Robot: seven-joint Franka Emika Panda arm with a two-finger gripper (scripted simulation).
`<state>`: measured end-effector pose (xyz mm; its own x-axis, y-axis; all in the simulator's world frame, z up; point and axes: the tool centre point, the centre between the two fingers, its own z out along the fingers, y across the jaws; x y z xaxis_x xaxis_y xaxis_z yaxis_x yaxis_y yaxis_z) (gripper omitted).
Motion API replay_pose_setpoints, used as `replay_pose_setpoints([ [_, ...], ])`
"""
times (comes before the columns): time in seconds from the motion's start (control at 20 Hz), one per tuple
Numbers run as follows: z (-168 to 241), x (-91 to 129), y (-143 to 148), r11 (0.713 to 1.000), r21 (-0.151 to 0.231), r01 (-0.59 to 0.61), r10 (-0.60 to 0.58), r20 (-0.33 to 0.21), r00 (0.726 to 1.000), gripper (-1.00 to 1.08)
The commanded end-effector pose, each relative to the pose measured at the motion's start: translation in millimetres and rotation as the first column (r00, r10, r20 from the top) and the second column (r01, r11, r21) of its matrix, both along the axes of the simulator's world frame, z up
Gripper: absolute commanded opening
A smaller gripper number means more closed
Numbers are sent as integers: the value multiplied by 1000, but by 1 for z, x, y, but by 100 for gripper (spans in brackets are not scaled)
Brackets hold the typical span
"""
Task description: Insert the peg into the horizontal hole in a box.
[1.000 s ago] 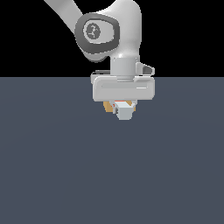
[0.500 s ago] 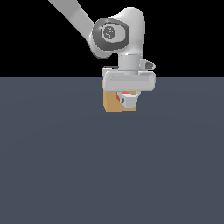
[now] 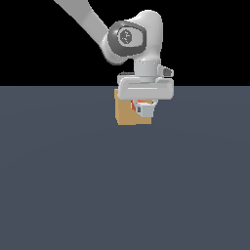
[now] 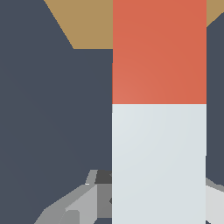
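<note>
- Here the gripper point(image 3: 144, 108) is clamped on the peg point(image 4: 159, 131), whose orange-red end points at the box point(image 3: 126, 114).
- The hole itself is hidden.

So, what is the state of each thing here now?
peg: held by the end effector, orange end towards the box.
end effector: shut on the peg, close in front of the box.
box: standing on the floor.
hole: hidden, cannot tell whether the peg has entered.
</note>
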<state>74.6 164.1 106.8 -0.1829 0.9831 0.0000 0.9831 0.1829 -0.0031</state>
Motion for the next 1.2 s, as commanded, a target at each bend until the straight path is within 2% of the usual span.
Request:
replay_pose_setpoints([
  [0.0,2,1,0,1000,1,1,-1,3,1000,-100],
  [0.65,2,1,5,1000,1,-2,2,2,1000,-100],
  [0.85,2,-3,23,1000,1,-2,2,2,1000,-100],
  [1.15,3,-12,70,1000,2,-2,2,4,1000,-100],
])
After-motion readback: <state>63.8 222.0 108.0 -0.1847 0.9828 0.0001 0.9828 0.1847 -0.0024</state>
